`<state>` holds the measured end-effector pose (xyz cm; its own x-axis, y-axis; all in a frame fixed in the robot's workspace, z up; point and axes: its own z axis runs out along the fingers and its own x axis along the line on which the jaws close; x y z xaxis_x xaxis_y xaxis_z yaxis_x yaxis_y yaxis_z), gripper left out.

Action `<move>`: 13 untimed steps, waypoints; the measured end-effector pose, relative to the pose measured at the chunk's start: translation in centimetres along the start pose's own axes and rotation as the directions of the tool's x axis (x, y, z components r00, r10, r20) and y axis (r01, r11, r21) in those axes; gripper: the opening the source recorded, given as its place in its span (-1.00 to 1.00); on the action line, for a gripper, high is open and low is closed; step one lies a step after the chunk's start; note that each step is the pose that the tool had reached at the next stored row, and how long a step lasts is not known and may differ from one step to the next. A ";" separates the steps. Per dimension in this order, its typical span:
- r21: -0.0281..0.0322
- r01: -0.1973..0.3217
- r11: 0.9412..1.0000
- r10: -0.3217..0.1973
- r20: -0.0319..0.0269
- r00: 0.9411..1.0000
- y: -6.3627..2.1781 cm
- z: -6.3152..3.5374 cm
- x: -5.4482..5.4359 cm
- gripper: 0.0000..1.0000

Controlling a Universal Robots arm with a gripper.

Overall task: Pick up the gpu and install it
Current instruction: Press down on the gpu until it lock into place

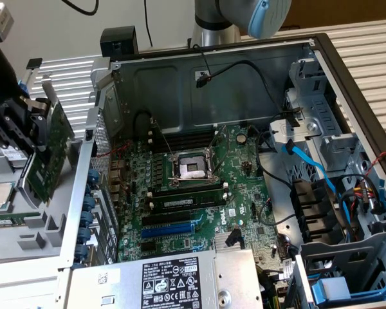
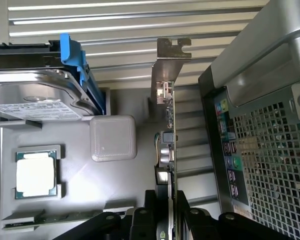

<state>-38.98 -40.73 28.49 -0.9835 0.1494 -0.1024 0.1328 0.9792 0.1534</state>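
- Gripper (image 1: pixel 27 129) clamped on gpu (image 1: pixel 51 151), card lifted upright beside the case (image 1: pixel 100 84), outside its rear wall.
- Pickup done; not seated on motherboard (image 1: pixel 199 193) yet.

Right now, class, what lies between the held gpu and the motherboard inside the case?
The case's perforated rear wall stands between the gpu and the motherboard, seen in the exterior view.

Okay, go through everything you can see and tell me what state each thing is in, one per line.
gpu: upright, lifted outside the case, held edge-on.
tool: shut on the gpu.
computer case: side panel off, interior exposed.
CPU socket: empty, no cooler fitted.
blue expansion slot: empty.
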 end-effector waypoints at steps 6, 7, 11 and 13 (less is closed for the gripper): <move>0.001 -0.003 1.000 0.003 -0.001 1.000 0.42 -2.67 -0.3 -0.46; 0.001 -0.003 1.000 0.003 -0.003 1.000 0.49 -3.14 -0.3 -0.46; 0.001 -0.005 1.000 0.005 -0.007 1.000 0.76 -4.86 -0.5 -0.46; 0.002 -0.006 1.000 0.006 -0.008 1.000 0.90 -5.75 -0.6 -0.46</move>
<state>-38.99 -40.73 34.34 -0.9837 0.1538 -0.0934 0.1386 0.9786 0.1522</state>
